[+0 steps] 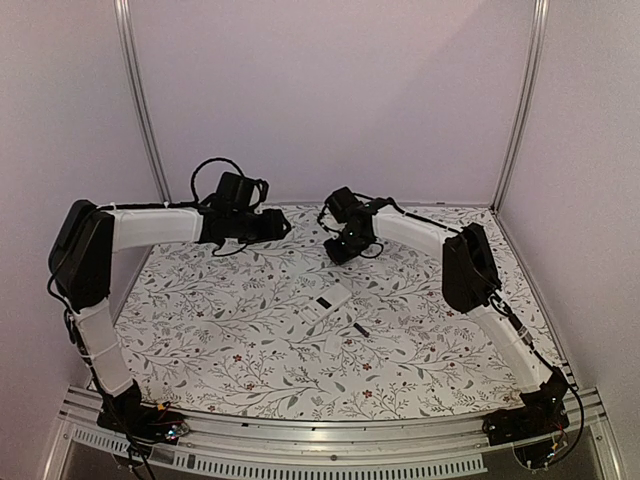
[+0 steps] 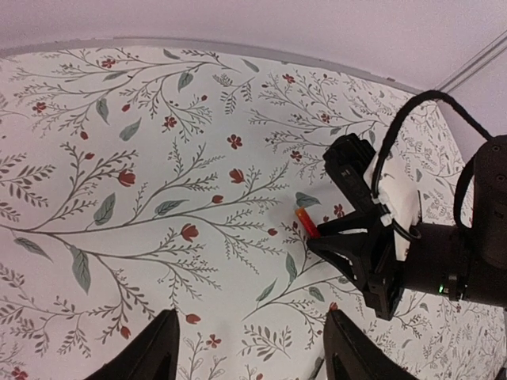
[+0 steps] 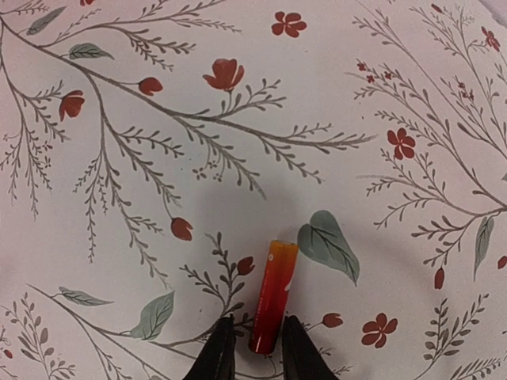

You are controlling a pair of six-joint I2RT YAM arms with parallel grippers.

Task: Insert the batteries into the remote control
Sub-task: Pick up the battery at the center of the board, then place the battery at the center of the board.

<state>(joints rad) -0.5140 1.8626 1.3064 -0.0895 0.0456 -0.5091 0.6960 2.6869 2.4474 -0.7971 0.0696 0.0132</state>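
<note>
- Pinching one battery by its lower end between the closed fingertips of the right gripper, apparently just above the floral table cover
- Waiting near it with the left gripper spread wide and empty
- Nothing loaded yet, by the look of it, with the remote control lying mid-table, well apart from the held cell
- Cannot tell whether the dark sliver near the remote is the second battery
- Smooth, glossy red-to-orange cylinder; matte printed cover; flat, hard, white rectangular remote
</note>
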